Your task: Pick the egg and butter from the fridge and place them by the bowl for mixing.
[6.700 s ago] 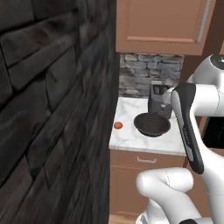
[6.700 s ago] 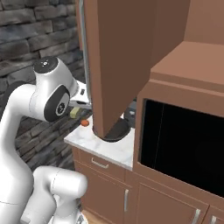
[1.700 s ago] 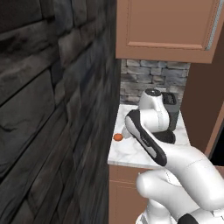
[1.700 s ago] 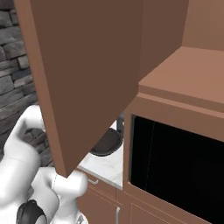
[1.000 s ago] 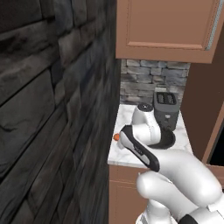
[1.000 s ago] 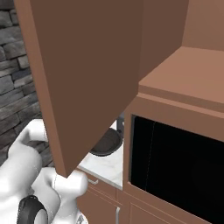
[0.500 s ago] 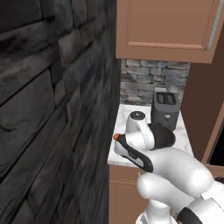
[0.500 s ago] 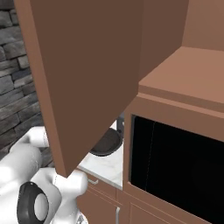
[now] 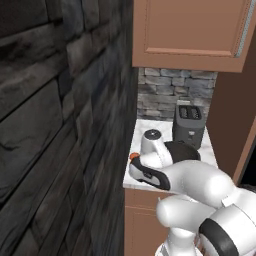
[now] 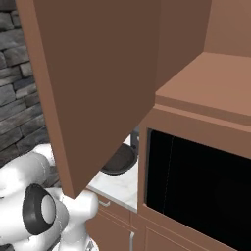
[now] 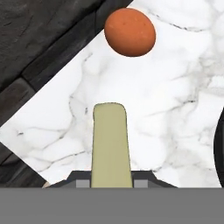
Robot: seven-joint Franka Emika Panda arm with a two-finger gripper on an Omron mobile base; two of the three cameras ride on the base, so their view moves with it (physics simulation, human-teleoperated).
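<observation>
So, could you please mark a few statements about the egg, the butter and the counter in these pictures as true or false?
1. The egg lies on the marble counter. True.
2. The gripper is open and holds nothing. False: it is shut on the butter, which juts out between its fingertips.
3. The egg sits inside the dark bowl. False: in the left base view it rests on the counter, apart from the bowl, near the stone wall.
4. A dark toaster stands at the back of the counter, behind the bowl. True.
5. The butter touches the egg. False: bare marble shows between them.
</observation>
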